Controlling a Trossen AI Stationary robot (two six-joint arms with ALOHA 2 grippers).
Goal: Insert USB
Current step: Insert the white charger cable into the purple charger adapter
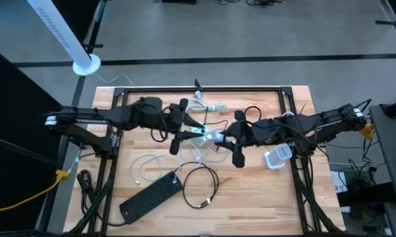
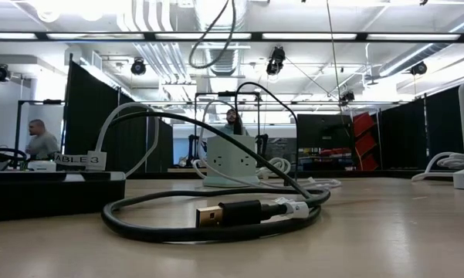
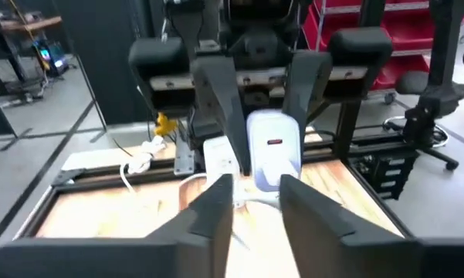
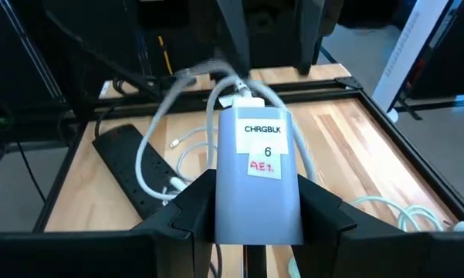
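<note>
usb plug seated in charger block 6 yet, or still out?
Cannot tell. The white plug touches the charger block, held by the right gripper; the joint is hidden.

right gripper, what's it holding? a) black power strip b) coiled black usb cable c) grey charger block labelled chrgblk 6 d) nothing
c: in the right wrist view the right gripper is shut on the grey charger block, whose label reads CHRGBLK 6; the black power strip lies on the table.

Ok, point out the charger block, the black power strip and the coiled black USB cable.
charger block (image 4: 256,181), right wrist view, labelled face.
black power strip (image 1: 149,196), high view, mid-body.
black USB cable (image 2: 210,215), low view, gold plug.
</note>
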